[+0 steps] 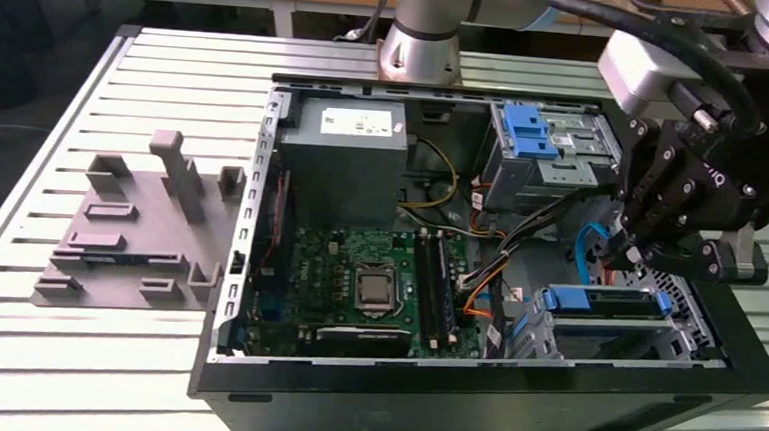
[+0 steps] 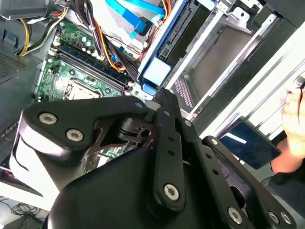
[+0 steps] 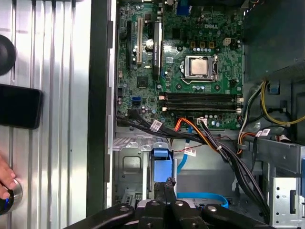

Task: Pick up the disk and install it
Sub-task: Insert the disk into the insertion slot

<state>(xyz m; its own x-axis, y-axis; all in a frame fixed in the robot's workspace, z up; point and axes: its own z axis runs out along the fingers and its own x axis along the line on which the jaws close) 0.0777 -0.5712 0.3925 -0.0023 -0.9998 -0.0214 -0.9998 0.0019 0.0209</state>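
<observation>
The disk [image 1: 604, 301], grey metal in a blue plastic carrier, stands on edge in the lower drive bay at the front corner of the open computer case, on the exterior view's right. My gripper [image 1: 620, 258] hangs just above it and slightly toward the case's middle. In the first wrist view the two black fingers meet at their tips, so the gripper [image 3: 168, 183] is shut, right at the edge of the carrier's blue strip [image 3: 159, 164]. I cannot tell whether they touch. In the second wrist view the gripper [image 2: 161, 95] points at the same blue carrier [image 2: 155, 71].
Bundled cables [image 3: 209, 140] cross between the bay and the motherboard [image 1: 353, 284]. A grey power-supply box [image 1: 348, 163] and a silver cage with a blue latch [image 1: 543, 145] sit at the case's back. A grey fixture [image 1: 136, 230] lies on the slatted table. A hand [image 3: 5, 183] and a dark phone [image 3: 19, 106] are beside the case.
</observation>
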